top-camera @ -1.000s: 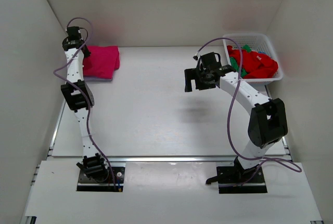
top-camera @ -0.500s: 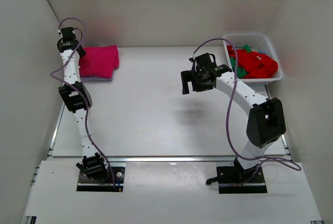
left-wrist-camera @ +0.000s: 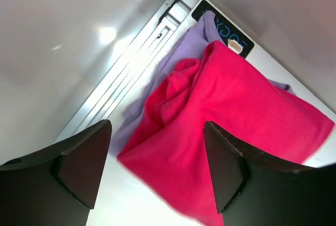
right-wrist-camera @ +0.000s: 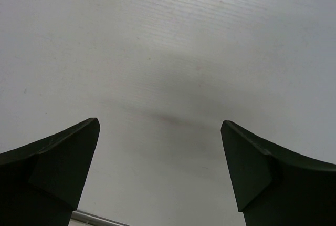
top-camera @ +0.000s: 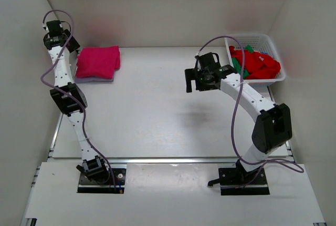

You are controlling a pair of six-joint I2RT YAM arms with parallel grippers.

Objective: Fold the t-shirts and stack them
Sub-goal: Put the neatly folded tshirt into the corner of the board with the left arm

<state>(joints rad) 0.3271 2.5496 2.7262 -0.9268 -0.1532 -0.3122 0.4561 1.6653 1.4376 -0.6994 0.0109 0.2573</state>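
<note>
Pink t-shirt (top-camera: 98,62) lies folded on the lavender t-shirt (top-camera: 94,79), at the far left of the table (top-camera: 157,115). My left gripper (left-wrist-camera: 156,163) has just let go of it. Now its fingers are spread wide, and it has lifted up toward the wall. I think this shirt is done. It looks soft, a bit lumpy at one edge. My right gripper (top-camera: 190,81) hangs over the table, spread wide, holding nothing. Red and green t-shirts (top-camera: 260,64) wait in the basket (top-camera: 262,39).
</note>
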